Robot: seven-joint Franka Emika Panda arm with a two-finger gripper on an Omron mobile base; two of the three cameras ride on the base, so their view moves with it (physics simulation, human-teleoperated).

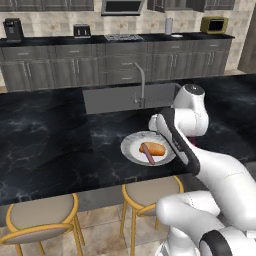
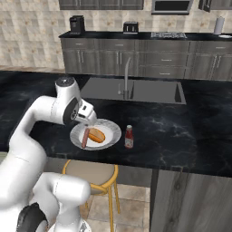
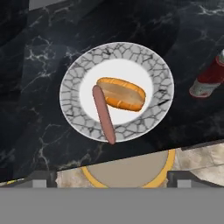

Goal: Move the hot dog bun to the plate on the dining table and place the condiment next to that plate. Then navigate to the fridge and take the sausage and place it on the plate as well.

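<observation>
Three task items now sit at their places on the table (image 2: 181, 131): bun (image 3: 121, 93) and sausage (image 3: 103, 114) on the plate (image 3: 72, 94), ketchup (image 2: 129, 137) upright just beside the plate's rim, on the marble.

Bun lies across the white centre. Sausage lies alongside it and touching, one end over the marbled rim toward the table's stool-side edge, its tip just past the plate's outline as seen from the hand view. Ketchup stands apart from the plate by a small gap, on the far side from the arm.

Gripper (image 2: 89, 118): hangs above the plate's near-left rim in the right base view, partly hidden by the wrist. Fingertips are not clearly resolved in any view; the hand view looks straight down on the plate from well above, nothing between the jaws. Jaws spread wide, holding nothing.

Step in hand, by judgement: the last one, sausage delivery, looks complete; the arm is in the clear above the plate. All placements the task asks for appear met.

Next move, if any: lift clear straight up and away without sweeping sideways toward the ketchup, which is tall, slim and would tip easily. The overhanging sausage end should be left alone; a nudge could roll it off the rim.

Stool (image 3: 131, 170) sits below the table edge, out of the arm's path.
</observation>
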